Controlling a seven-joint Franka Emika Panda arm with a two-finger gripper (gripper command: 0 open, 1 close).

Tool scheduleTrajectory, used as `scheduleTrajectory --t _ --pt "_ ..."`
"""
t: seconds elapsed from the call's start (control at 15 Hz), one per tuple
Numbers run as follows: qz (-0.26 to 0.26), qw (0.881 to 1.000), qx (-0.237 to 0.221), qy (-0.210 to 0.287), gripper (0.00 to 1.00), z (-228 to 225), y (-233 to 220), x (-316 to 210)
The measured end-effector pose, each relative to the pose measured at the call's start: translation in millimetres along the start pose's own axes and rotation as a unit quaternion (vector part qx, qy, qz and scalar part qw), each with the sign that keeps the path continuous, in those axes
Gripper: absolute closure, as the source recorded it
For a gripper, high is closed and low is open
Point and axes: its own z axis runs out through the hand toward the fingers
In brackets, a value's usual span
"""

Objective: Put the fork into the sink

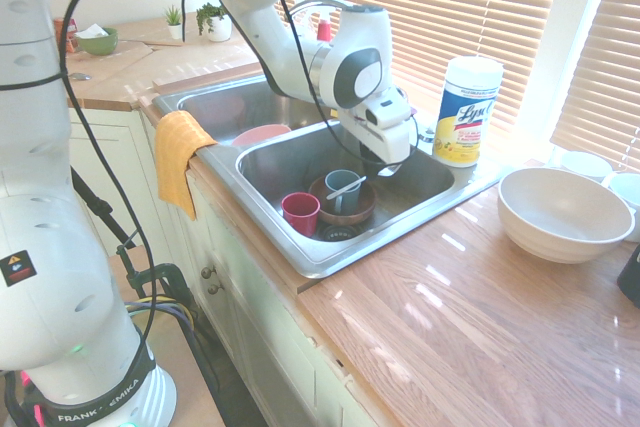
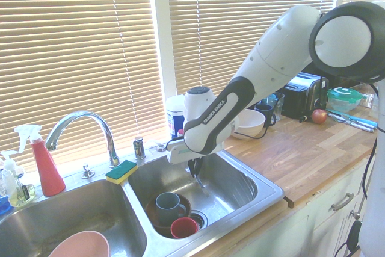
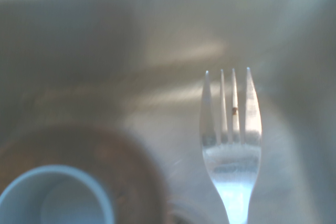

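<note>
Clenched on the fork [image 2: 200, 184], my gripper [image 2: 194, 168] hung over the basin of the sink [image 2: 261, 189] nearer the white bowl [image 2: 248, 123], the tines pointing down and away from my grip. The carrying looked done; lowering and letting go was the step in hand. The fork was beside the blue-grey mug [image 2: 169, 208] and the brown dish [image 1: 366, 215] under it, not over them. Next I needed, I judged, to ease down towards the bare metal, then part my fingers; dropped from too high, the fork might have bounced or clattered.
</note>
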Motion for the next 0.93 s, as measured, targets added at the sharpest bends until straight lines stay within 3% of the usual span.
scheduleTrajectory --t 0.67,0.73,0.93 --pt "-0.006 1.000 -0.028 0.000 1.00 114.4 6.6 -16.2" --pt "-0.002 1.000 -0.029 0.000 0.00 120.4 8.8 -15.9" --pt "0.005 0.999 -0.037 -0.015 0.00 134.2 13.3 -18.4"
